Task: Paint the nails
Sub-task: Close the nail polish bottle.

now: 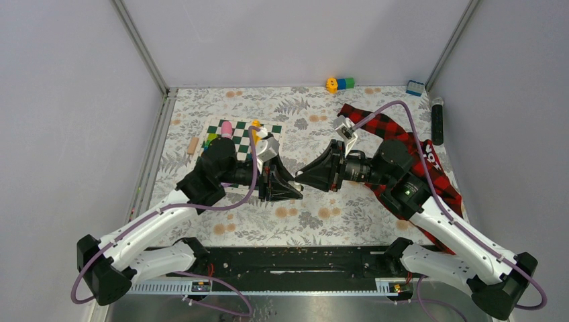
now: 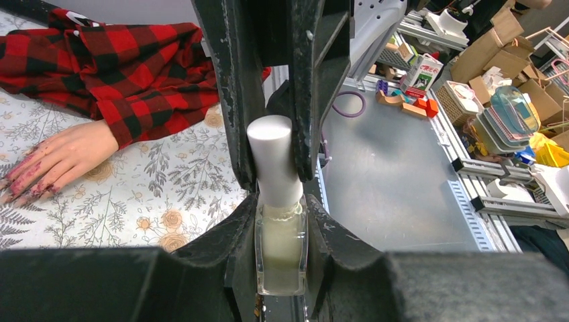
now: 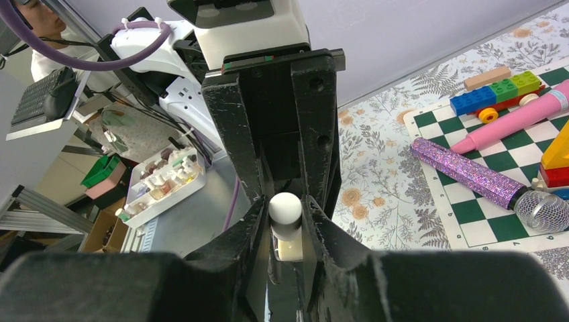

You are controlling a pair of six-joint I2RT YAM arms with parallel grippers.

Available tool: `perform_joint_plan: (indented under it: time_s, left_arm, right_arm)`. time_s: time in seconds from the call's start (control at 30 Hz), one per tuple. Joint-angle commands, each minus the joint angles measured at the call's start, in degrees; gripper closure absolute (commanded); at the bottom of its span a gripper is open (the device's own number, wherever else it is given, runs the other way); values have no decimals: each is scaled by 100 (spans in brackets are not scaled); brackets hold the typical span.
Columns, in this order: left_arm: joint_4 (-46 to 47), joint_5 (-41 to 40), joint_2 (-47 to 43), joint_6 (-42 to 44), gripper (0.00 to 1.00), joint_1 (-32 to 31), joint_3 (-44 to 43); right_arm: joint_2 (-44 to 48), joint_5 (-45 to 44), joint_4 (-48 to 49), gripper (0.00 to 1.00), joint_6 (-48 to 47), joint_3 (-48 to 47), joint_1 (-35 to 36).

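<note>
My left gripper (image 1: 294, 190) is shut on a small clear nail polish bottle (image 2: 282, 245) of pale liquid, held above the flowered cloth mid-table. My right gripper (image 1: 304, 177) meets it tip to tip and is shut on the bottle's white cap (image 3: 285, 209), which sits on the bottle; the cap also shows in the left wrist view (image 2: 272, 157). The dummy hand (image 2: 57, 161) lies flat in a red-and-black plaid sleeve (image 1: 429, 161). Its nails (image 2: 20, 184) are smeared reddish-pink. In the top view the hand is hidden.
A green-and-white chessboard mat (image 1: 231, 137) at the back left carries toy blocks, a pink microphone (image 3: 516, 124) and a glittery purple microphone (image 3: 470, 173). Coloured blocks (image 1: 340, 84) lie at the back wall. A black cylinder (image 1: 437, 121) lies at the right edge.
</note>
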State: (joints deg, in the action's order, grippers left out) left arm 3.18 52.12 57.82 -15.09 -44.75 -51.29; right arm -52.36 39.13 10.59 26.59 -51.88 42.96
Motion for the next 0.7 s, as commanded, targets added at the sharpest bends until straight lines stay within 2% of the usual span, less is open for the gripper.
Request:
perform_joint_plan:
  time_s: [0.0, 0.4, 0.67]
  left_arm:
    - [632, -336, -220, -116, 100, 79, 40]
    - [1139, -893, -439, -498, 100, 423, 337]
    - [893, -1074, -404, -347, 100, 477, 274]
  right_arm:
    - [-32, 38, 98, 100, -15, -31, 146]
    - [-169, 20, 425, 100, 290, 165, 236]
    - [-275, -160, 198, 100, 233, 86, 325]
